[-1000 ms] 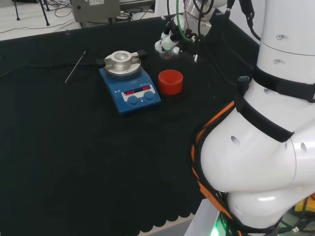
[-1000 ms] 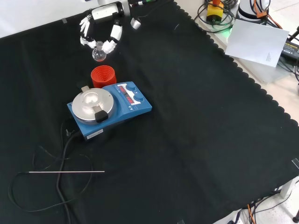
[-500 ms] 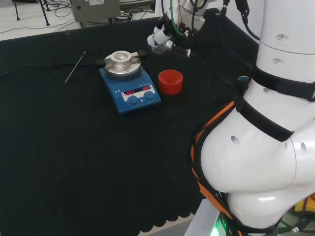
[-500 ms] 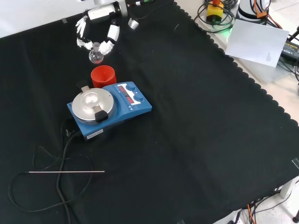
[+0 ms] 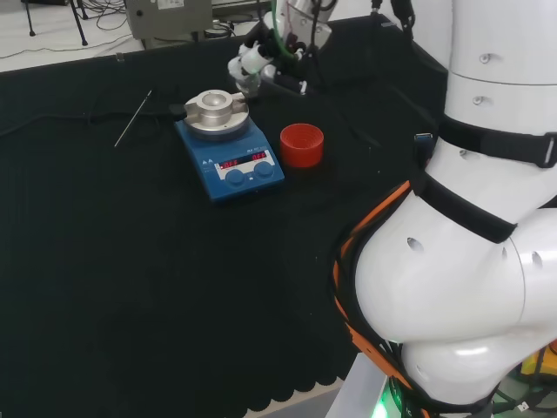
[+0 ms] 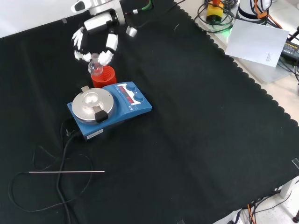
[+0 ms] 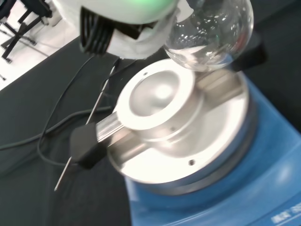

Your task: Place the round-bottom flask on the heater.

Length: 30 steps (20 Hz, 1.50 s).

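A clear round-bottom flask hangs in the air by its neck, pinched in the curled fingers of my hand. In the head view the hand holds the flask just right of and above the heater's top. The heater is a blue box with a round silver block that has a bowl-shaped hollow. In the wrist view the flask's bulb floats close over the edge of the silver block. In the front view the heater lies nearer the camera than the flask.
A red ribbed ring stand sits on the cloth right behind the heater, under the flask in the front view; the head view has it right of the heater. A thin metal rod and the heater's black cable lie nearby.
The hand has carried the flask leftward in the head view, from beyond the red ring to beside the heater's top. In the front view it came nearer, over the red ring.
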{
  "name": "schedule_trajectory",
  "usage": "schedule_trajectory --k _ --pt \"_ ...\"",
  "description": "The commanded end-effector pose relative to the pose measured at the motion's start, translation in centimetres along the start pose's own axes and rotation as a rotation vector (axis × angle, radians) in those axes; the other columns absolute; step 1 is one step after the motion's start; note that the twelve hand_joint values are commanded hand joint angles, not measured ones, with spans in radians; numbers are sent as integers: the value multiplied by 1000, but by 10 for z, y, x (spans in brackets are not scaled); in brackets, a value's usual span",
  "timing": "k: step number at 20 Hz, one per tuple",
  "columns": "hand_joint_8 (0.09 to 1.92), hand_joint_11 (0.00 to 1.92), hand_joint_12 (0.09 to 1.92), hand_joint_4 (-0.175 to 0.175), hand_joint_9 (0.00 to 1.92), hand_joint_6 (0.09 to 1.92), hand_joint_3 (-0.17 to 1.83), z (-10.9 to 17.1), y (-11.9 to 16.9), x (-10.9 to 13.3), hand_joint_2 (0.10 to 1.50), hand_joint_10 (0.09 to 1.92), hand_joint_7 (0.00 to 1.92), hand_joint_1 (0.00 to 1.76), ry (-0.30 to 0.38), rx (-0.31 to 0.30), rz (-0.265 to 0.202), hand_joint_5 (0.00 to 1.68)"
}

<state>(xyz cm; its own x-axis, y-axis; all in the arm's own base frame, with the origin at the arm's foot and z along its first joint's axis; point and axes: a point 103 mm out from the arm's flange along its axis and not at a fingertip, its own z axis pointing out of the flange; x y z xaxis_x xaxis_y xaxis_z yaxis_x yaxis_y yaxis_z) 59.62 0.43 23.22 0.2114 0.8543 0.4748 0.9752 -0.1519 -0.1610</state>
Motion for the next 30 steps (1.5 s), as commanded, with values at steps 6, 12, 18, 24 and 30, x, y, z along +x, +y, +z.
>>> schedule_trajectory --k 6,12,18,24,30 --pt "640 360 1297 175 803 833 662 43 23 38 689 571 670 1103 -4 79 -45 1184" --pt "640 361 1297 175 803 833 660 51 36 46 690 570 670 1103 -5 85 -55 1183" --pt "640 361 1297 175 804 833 659 54 41 46 691 569 670 1103 -5 92 -51 1183" --pt "640 362 1296 175 804 834 657 58 47 38 692 568 670 1103 -11 92 -39 1182" --pt "640 361 1296 175 805 835 656 59 50 34 693 567 671 1102 -12 98 -32 1181"
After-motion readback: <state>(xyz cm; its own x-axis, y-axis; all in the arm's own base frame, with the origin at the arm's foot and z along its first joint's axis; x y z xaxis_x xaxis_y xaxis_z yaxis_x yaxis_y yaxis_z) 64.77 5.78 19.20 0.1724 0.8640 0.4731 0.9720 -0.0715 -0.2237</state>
